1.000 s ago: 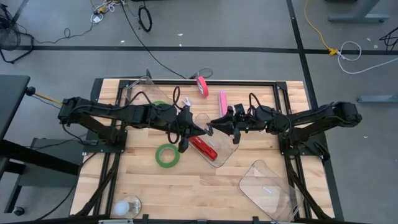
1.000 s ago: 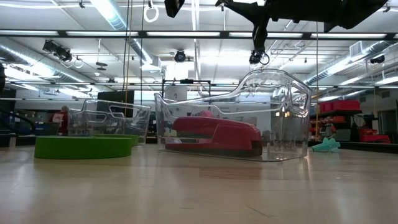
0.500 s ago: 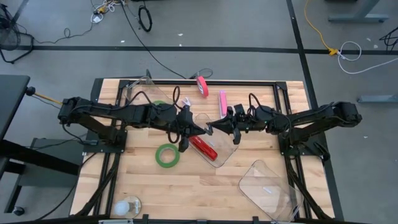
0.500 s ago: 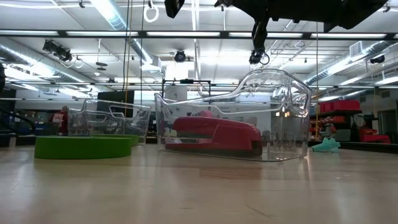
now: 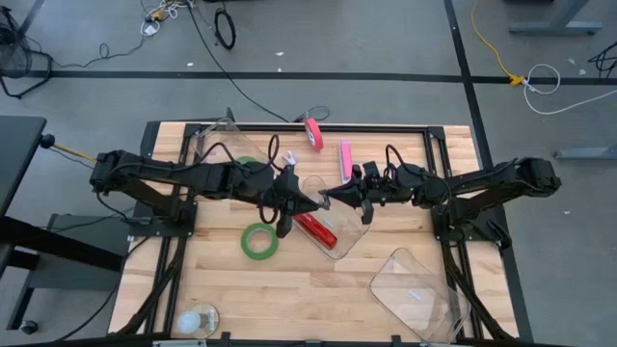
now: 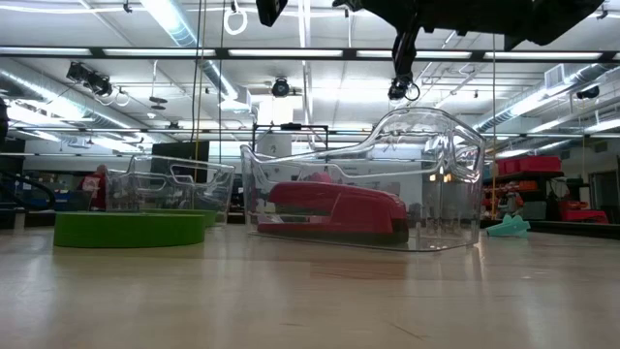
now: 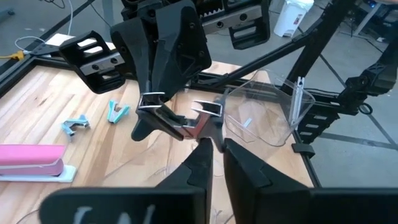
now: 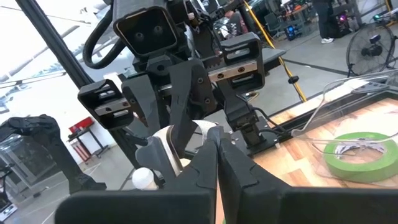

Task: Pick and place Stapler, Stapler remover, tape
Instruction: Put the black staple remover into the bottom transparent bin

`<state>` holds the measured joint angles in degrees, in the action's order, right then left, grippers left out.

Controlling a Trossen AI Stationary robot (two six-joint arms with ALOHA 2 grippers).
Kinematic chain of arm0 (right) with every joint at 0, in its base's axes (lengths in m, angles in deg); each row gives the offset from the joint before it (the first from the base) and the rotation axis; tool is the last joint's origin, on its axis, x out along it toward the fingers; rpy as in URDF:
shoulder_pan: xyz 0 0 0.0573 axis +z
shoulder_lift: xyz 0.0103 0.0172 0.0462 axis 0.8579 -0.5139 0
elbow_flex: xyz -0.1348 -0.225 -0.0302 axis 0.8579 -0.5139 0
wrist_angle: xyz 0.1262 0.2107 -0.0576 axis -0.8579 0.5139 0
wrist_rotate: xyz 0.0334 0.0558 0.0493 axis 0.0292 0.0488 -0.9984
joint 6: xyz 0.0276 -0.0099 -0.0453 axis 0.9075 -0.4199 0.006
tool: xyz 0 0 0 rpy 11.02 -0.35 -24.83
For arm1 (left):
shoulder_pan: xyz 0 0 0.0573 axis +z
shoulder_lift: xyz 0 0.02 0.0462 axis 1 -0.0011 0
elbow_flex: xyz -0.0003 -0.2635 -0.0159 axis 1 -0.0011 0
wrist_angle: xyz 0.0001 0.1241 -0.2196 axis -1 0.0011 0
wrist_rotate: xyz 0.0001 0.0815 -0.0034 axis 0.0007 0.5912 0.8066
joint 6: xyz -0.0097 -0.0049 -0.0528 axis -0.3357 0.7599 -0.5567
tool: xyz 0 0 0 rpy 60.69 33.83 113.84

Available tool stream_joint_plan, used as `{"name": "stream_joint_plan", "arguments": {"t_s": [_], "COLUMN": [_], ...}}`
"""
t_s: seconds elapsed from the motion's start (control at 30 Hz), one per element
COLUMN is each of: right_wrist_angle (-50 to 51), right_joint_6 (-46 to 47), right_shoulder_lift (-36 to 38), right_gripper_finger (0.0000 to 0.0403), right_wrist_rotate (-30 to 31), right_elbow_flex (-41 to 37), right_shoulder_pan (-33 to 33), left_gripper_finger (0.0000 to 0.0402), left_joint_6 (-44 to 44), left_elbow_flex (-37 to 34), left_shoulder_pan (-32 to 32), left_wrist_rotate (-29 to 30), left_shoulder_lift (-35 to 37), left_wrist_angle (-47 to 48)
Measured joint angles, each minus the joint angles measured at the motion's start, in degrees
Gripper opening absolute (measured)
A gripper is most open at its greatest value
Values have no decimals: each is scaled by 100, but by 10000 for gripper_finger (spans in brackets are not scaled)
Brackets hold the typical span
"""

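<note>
High above the table's middle my two grippers meet tip to tip. My right gripper (image 5: 328,198) is shut on a small dark-red thing (image 7: 189,129); what it is I cannot tell. My left gripper (image 7: 216,152) stands with a narrow gap between its fingers, its tips right at that thing. Below them a red stapler (image 5: 316,229) lies in a clear container (image 6: 436,145). A green tape roll (image 5: 260,241) lies flat to the container's left. A pink stapler (image 5: 345,159) and a pink tape roll (image 5: 313,130) lie toward the far edge. Two teal staple removers (image 7: 115,112) lie under the right arm. My left gripper has its fingertips (image 7: 202,155) close against the dark-red thing, coming level from the table's left; whether they touch it I cannot tell. My right gripper pinches the dark-red thing (image 7: 186,127) between its two fingertips, coming level from the table's right. The thing is clear of the table and the container.
A second clear container (image 5: 415,289) with a small white piece lies at the near right, and a third (image 5: 227,145) at the far left. A white bulb-like thing (image 5: 198,318) sits at the near left edge. Bare wood shows along the near side.
My right gripper's fingers have come together at the meeting point; both arms have stayed where they were.
</note>
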<state>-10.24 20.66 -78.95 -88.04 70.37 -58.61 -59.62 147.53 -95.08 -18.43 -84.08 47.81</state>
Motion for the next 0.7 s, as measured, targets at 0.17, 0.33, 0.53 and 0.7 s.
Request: {"name": "stream_joint_plan", "arguments": {"t_s": [0.17, 0.33, 0.53, 0.7], "right_wrist_angle": [-22, -26, -62, -71], "right_joint_6": [-2, -30, -65, -237], "right_shoulder_lift": [0, 0, 4, 31], "right_gripper_finger": [3, 3, 3, 3], "right_wrist_rotate": [-9, -11, -8, -315], "right_elbow_flex": [0, 0, 0, 1], "right_shoulder_pan": [0, 0, 0, 2], "left_gripper_finger": [92, 154, 201, 203], "left_joint_6": [-3, -3, -80, -190], "left_elbow_flex": [0, 0, -4, -2], "left_shoulder_pan": [2, 8, 11, 16], "left_wrist_rotate": [48, 52, 63, 66], "left_shoulder_lift": [0, 0, 145, 446], "left_wrist_angle": [1, 58, 501, 817]}}
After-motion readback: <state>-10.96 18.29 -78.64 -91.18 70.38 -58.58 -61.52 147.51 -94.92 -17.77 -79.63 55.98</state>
